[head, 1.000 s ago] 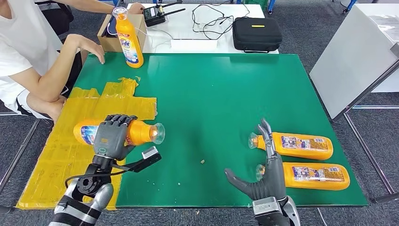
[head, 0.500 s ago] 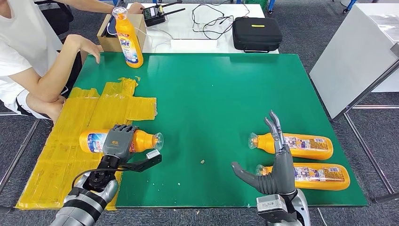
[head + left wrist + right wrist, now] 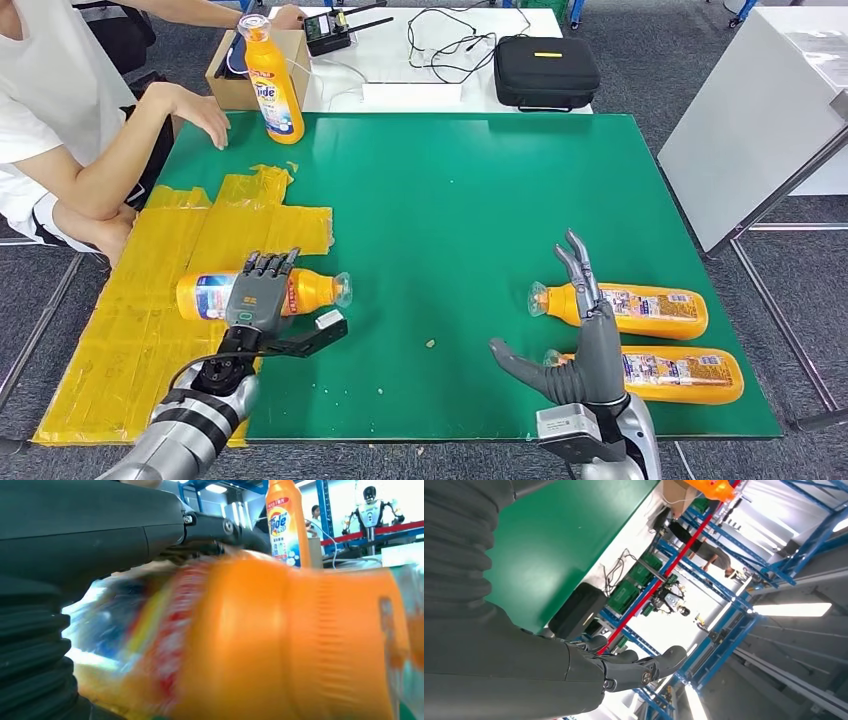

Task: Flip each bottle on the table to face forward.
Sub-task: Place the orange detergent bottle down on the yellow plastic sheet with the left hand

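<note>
An orange bottle lies on its side on the yellow tape, its clear cap toward the table's middle. My left hand rests on top of it, fingers stretched across it and thumb held off to the side; the bottle is blurred close up in the left wrist view. Two more orange bottles lie on the right, back labels up, caps pointing left. My right hand stands open in front of their caps, fingers spread and holding nothing. Another bottle stands upright at the far left edge.
A person sits at the left, one hand on the green table. Yellow tape covers the near left corner. Behind the table are a cardboard box, a black case and cables. A white panel leans at the right.
My left hand has lowered the bottle onto the tape and straightened its fingers over it. The right hand shifted slightly right. The person's hand moved a little along the far edge.
</note>
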Controlling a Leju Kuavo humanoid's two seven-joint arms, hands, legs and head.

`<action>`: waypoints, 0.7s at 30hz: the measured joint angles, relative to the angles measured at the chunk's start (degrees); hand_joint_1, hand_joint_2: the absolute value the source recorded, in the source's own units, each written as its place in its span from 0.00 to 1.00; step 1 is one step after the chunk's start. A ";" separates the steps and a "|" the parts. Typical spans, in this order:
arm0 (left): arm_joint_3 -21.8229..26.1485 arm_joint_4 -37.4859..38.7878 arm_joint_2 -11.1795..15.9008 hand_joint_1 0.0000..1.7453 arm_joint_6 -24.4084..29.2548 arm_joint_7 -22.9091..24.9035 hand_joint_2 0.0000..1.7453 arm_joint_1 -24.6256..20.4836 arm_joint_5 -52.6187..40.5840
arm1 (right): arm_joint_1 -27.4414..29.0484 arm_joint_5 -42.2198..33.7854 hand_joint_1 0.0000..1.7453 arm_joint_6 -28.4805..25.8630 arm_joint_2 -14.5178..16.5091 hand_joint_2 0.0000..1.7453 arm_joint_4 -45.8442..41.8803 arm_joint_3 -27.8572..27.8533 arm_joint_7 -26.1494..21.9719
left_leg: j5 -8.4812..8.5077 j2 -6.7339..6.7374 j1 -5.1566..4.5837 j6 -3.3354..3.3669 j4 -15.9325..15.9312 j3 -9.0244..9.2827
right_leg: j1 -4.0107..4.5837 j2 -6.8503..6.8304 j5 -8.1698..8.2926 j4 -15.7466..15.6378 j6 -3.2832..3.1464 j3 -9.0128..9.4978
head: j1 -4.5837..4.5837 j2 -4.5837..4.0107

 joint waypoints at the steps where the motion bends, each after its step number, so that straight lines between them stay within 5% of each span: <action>1: 0.01 0.21 -0.10 0.00 0.00 -0.05 1.00 -0.09 -0.01 | 0.00 0.00 0.00 0.00 -0.03 1.00 0.10 0.00 0.02 | 0.00 -0.01 0.00 0.00 0.00 0.00 | 0.00 0.00 0.00 0.00 0.00 0.00 | 0.00 0.00; 15: 0.09 1.55 -0.69 0.00 -1.53 -0.29 1.00 -0.80 0.06 | -0.02 0.11 0.00 0.02 -0.22 1.00 0.84 0.00 0.48 | 0.01 -0.03 0.00 0.00 0.00 0.01 | 0.00 -0.01 0.00 0.00 0.00 0.05 | 0.00 0.00; 21: 0.63 -0.08 -1.37 0.00 -4.48 -4.17 1.00 -0.28 5.74 | -0.04 2.24 0.00 -0.07 -0.08 1.00 1.15 0.00 1.43 | 0.01 -0.07 0.00 0.00 -0.01 0.06 | 0.00 -0.01 0.00 0.00 0.00 0.11 | -0.01 0.00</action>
